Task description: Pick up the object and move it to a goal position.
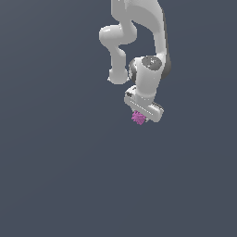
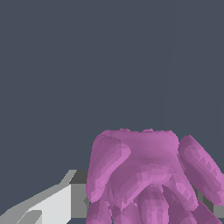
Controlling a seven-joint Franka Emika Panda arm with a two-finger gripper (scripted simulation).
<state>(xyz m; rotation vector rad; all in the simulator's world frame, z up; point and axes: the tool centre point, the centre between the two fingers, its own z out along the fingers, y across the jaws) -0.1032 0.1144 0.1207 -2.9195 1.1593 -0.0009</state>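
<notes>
The object [image 1: 138, 118] is a tiny magenta-pink knobbly lump. In the exterior view it sits right under the white hand of the arm, at the gripper [image 1: 140, 116], whose fingers are hidden behind the hand and the lump. In the wrist view the object [image 2: 148, 175] fills the near field, very close to the camera, with one white and grey finger [image 2: 57, 203] against its side. The other finger is hidden behind the lump. The gripper looks shut on the object.
The white arm [image 1: 139, 41] comes down from the top of the exterior view. Around it there is only a plain dark grey-blue surface [image 1: 55, 176]. No goal marker shows in either view.
</notes>
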